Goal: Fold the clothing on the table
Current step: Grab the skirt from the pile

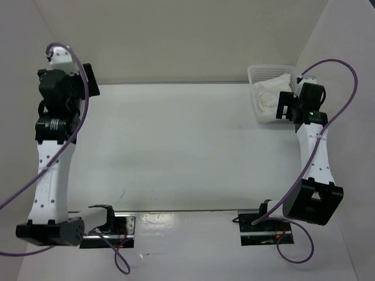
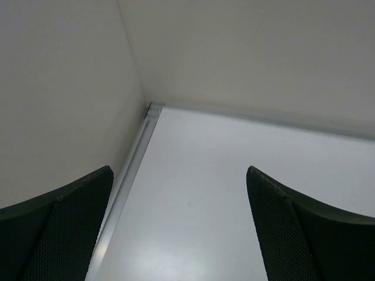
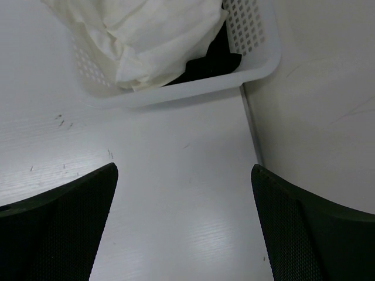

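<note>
Mesh basket holding black cloth

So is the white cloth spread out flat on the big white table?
No, the white thin-fabric clothing sits bunched up inside the white mesh plastic basket, next to a black cloth.

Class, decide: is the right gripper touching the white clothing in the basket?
Apart. The right wrist view shows bare table between the right gripper and the clothing in the basket.
</note>
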You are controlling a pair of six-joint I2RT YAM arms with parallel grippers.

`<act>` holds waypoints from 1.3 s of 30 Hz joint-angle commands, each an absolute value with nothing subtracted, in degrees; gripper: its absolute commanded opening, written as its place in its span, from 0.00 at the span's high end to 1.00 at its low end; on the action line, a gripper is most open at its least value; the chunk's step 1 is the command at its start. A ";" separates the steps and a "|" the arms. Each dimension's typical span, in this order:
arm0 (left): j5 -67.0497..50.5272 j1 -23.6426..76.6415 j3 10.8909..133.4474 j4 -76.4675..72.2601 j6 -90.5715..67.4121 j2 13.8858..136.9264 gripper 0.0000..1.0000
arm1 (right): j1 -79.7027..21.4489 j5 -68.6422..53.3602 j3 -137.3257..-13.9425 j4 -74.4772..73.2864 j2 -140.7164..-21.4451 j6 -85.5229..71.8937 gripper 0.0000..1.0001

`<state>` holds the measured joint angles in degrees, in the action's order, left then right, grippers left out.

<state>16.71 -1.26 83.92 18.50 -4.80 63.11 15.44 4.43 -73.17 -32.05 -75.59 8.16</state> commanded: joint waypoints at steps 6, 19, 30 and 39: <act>15.48 -4.92 97.11 48.33 -0.89 82.25 0.00 | 14.41 1.51 -83.21 -32.52 -86.99 9.94 0.02; 3.86 -6.06 84.38 34.72 -1.41 87.80 0.00 | 11.78 0.70 -105.99 -38.67 -112.12 7.73 0.02; 6.94 -7.11 81.83 34.80 -1.05 84.47 0.00 | 11.78 3.78 -111.88 -35.95 -127.52 8.79 0.02; 8.61 -7.12 79.54 34.80 0.00 81.39 0.00 | 11.78 7.21 -112.68 -33.49 -126.23 8.79 1.00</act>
<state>7.62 -6.72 79.70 35.88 -1.32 83.88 11.81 5.43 -109.54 -36.01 -129.10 8.71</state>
